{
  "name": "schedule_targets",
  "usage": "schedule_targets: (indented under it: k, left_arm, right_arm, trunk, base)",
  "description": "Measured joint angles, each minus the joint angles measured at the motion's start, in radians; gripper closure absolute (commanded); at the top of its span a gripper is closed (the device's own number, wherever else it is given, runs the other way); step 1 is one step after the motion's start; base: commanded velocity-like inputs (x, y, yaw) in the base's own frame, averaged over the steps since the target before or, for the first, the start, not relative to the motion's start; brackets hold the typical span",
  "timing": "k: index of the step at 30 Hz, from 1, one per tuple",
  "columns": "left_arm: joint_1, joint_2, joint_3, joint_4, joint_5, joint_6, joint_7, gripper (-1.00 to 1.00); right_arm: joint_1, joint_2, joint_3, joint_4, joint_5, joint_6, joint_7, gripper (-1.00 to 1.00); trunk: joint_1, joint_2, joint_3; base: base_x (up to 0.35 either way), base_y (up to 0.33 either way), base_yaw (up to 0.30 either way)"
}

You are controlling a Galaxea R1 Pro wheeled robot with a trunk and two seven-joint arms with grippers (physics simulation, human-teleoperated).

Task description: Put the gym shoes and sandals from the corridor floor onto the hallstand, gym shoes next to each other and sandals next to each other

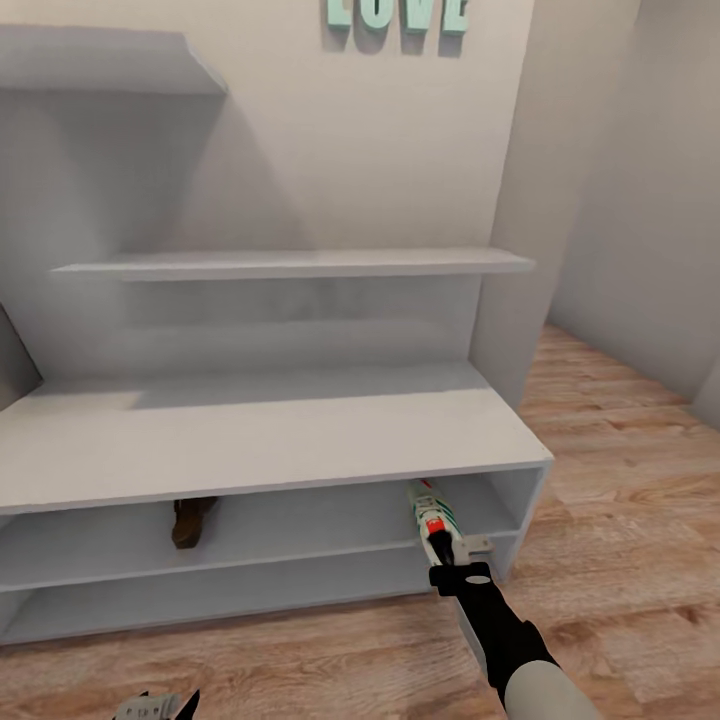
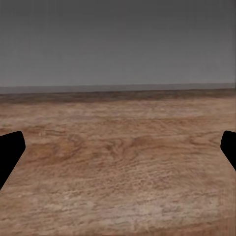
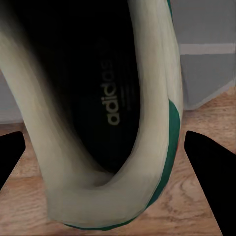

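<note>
Light brown wood-plank corridor floor [image 1: 620, 520] fronts the wide white-grey hallstand [image 1: 260, 440]. On its upper open shelf row rests a dark-brown slip-on sandal [image 1: 192, 520], well apart from a white gym shoe with teal stripes [image 1: 432, 518], gripped at its heel by the right gripper [image 1: 458, 562]. Left gripper [image 2: 118, 152] spread wide above bare floor.

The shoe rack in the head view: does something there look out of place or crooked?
Yes. The gym shoe is upright, half out of the upper open shelf of the hallstand, with the right pincer at its heel. The dark sandal sits alone further left, back inside the shelf edge.
</note>
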Motion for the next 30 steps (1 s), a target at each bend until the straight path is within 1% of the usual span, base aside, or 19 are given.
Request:
schedule_targets:
  k: [8,17,30]
  left_arm:
    - [0.0,0.0,0.0,0.0,0.001,0.0,0.0,-1.0]
    - [0.0,0.0,-0.001,0.0,0.0,-0.001,0.0,-1.0]
    - [0.0,0.002,0.0,0.0,0.0,-0.003,0.0,-1.0]
  right_arm:
    - [0.0,0.0,0.0,0.0,0.0,0.0,0.0,1.0]
    - [0.0,0.0,-0.001,0.0,0.001,0.0,0.0,1.0]
    - [0.0,0.0,-0.003,0.0,0.001,0.0,0.0,1.0]
  trunk:
    - [0.0,0.0,0.0]
    - [0.0,0.0,0.0]
    - [0.0,0.0,0.0]
  base:
    - [0.049,0.0,0.0]
    - [0.166,0.0,0.0]
    - [0.018,0.0,0.0]
